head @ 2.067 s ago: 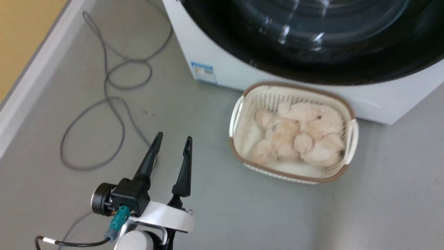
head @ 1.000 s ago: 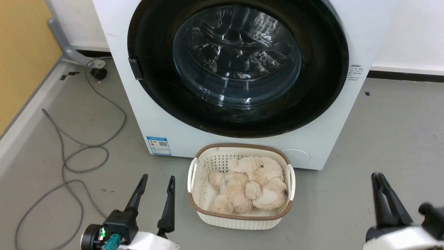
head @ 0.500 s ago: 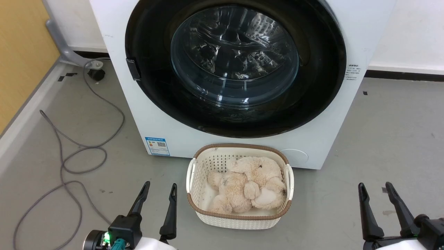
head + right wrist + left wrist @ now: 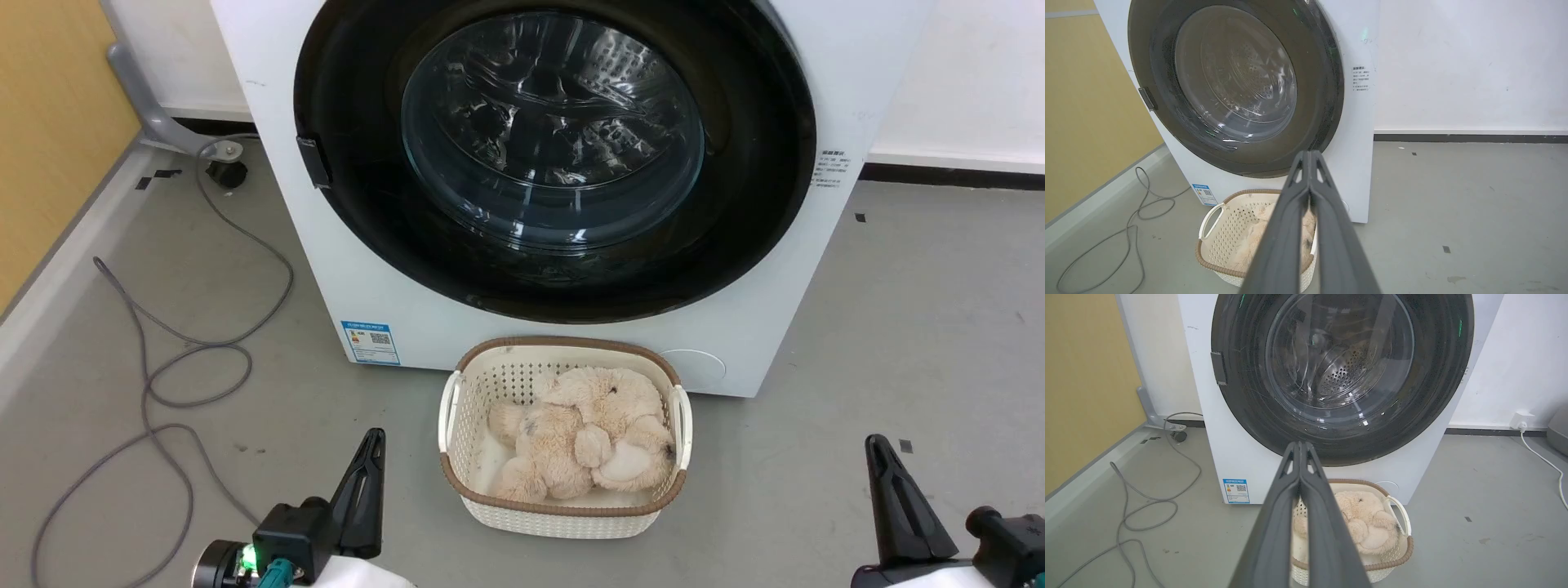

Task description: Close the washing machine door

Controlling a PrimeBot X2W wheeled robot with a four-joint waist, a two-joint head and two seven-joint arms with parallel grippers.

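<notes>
A cable (image 4: 155, 359) is seen loose on the floor (image 4: 898, 327) at the left. The left tool (image 4: 375, 437) is held low, squeezed together with nothing inside. In the middle the door (image 4: 551, 135) is laid flat against the machine (image 4: 359, 269), so it is judged closed. A basket (image 4: 563, 343) with a toy (image 4: 588, 433) is set just in front. The right tool (image 4: 875, 445) is held low too, pinched together and empty, likely because no more pushing is needed.
</notes>
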